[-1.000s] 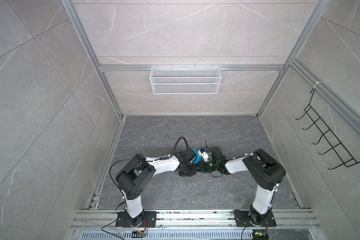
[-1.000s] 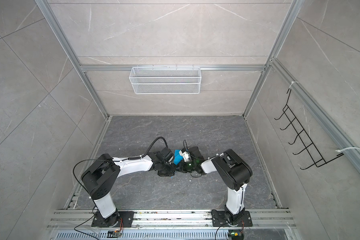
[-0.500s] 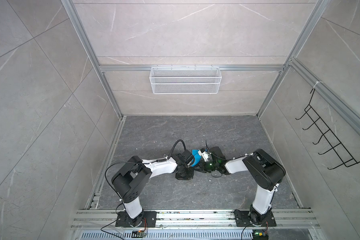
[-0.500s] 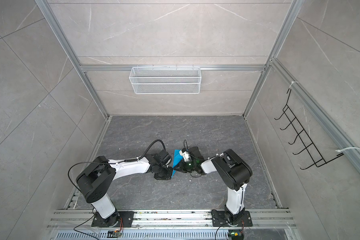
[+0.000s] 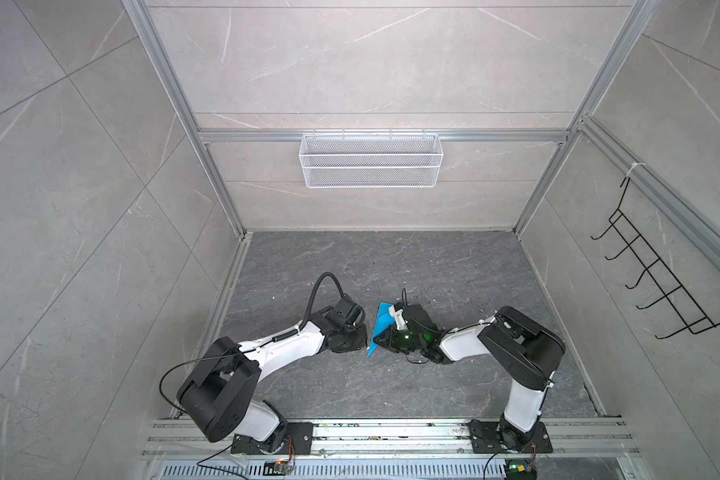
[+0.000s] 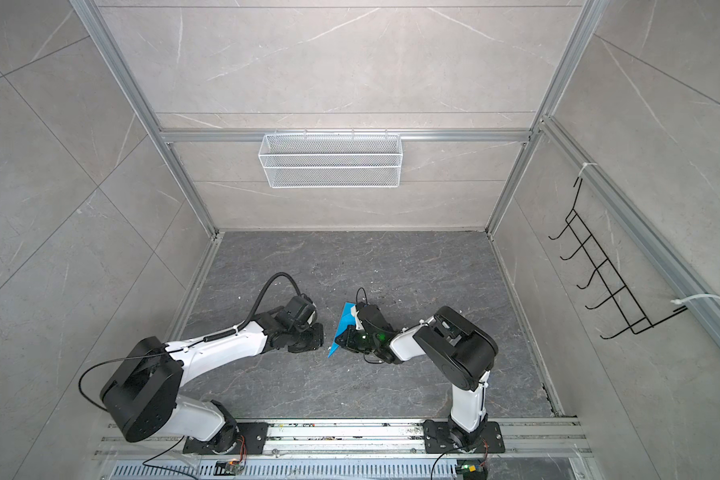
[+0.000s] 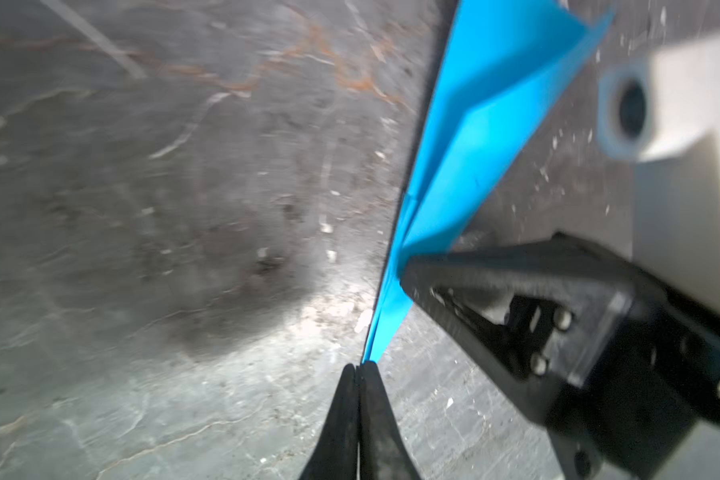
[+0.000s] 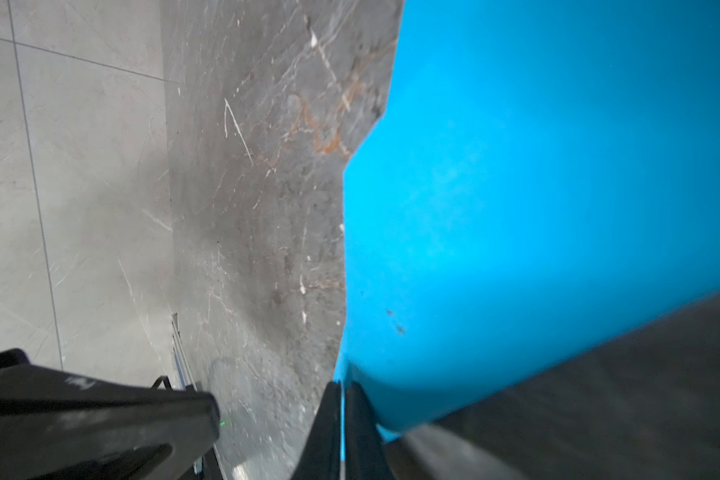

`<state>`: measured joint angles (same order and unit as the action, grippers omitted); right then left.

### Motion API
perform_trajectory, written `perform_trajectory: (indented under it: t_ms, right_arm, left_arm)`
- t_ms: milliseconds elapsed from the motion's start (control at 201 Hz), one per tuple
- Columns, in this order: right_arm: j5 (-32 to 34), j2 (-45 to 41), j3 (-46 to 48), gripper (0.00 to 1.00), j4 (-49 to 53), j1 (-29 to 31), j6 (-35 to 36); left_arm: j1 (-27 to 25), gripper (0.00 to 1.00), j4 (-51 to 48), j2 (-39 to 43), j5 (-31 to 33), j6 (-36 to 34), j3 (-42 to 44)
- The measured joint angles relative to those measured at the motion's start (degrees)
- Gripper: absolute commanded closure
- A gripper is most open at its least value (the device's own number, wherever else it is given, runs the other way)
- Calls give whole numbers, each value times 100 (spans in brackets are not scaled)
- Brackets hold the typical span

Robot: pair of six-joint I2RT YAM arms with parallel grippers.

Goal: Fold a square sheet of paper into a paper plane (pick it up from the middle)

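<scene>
The square sheet of paper is folded into a slim, bright blue pointed paper plane [image 5: 380, 329] [image 6: 342, 326] between the two arms, low over the dark floor. My right gripper [image 5: 384, 338] [image 6: 341, 338] [image 8: 341, 386] is shut on it, and a blue strip shows between its fingers. The wing [image 8: 537, 208] fills much of the right wrist view. My left gripper [image 5: 363, 338] [image 6: 320, 332] [image 7: 357, 368] is shut just left of the plane. In the left wrist view the plane's pointed end [image 7: 385, 316] stops at the fingertips, with no blue between them.
A white wire basket [image 5: 371, 166] hangs on the back wall. A black hook rack [image 5: 661, 291] is on the right wall. Aluminium rails [image 5: 391, 432] carrying both arm bases run along the front. Side walls enclose the grey stone floor [image 5: 391, 266].
My left arm has drawn back to the left, off the blue paper, and more of the plane now shows between the grippers. The right gripper keeps its hold but has shifted a little to the left.
</scene>
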<state>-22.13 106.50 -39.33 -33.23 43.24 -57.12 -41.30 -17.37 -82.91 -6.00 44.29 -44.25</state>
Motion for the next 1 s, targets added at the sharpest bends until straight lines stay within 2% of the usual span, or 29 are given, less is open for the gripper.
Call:
perform_trajectory:
  t_ms: [234, 433, 533, 1001]
  right_arm:
    - [354, 35, -282, 90, 94, 142, -356]
    - [354, 109, -382, 90, 149, 142, -420]
    - [352, 109, -382, 90, 203, 142, -424]
    - [328, 190, -413, 90, 212, 142, -446]
  left_arm:
    - [219, 90, 1064, 85, -433, 448, 643]
    - [219, 97, 1792, -345, -876, 625, 647]
    - [219, 100, 1825, -501, -916, 629, 640]
    - [219, 100, 1733, -601, -732, 625, 505]
